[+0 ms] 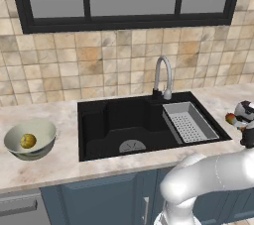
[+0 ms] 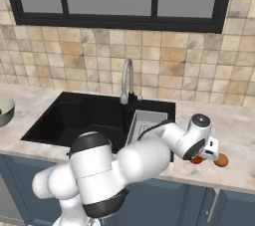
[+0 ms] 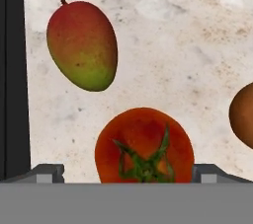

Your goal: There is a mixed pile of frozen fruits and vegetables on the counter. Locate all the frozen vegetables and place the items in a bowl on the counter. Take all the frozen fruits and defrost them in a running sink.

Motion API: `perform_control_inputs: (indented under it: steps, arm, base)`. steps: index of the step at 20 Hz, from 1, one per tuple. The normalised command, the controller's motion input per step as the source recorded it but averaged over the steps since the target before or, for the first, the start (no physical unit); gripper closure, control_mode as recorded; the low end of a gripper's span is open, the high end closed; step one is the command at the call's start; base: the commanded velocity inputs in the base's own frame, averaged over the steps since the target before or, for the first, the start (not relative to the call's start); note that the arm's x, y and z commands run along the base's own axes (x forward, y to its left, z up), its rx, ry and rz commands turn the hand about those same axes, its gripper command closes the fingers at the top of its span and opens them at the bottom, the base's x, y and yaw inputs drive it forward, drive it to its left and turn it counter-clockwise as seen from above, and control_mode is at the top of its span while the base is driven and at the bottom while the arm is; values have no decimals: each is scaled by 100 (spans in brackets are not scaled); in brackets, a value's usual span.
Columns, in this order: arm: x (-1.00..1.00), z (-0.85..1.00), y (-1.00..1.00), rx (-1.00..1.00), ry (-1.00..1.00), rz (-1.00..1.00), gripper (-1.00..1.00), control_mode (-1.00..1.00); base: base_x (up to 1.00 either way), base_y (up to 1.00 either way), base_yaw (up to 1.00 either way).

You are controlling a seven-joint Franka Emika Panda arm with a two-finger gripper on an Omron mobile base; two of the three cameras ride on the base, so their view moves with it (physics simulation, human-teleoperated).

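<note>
1. Pincer (image 3: pixel 143 181) hangs wide open right over the tomato (image 3: pixel 144 145) on the counter (image 3: pixel 163 35), gripping nothing — the tips straddle the tomato.
2. Just beyond lies the mango (image 3: pixel 82 45), near the sink (image 1: pixel 129 125) edge; the orange ball (image 3: pixel 243 114) sits off to the side.
3. Far left, the bowl (image 1: pixel 42 132) already holds the yellowish piece (image 1: pixel 28 140).
4. Risk: the round tomato may roll out as the tips close, or nudge the mango — an off-centre descent would cause either.
</note>
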Motion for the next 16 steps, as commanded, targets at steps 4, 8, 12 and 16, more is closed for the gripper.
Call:
perform_control_inputs:
  steps: [4,8,12,16]
  arm:
    - [4,-29,0,0,0,0,-100,-100]
    - [4,-30,0,0,1,0,-100,-100]
    - [6,-36,0,0,2,1,100,-100]
    - [5,-25,0,0,2,1,100,-100]
  base:
    - [0,0,0]
    - [0,0,0]
    - [0,0,0]
    - [0,0,0]
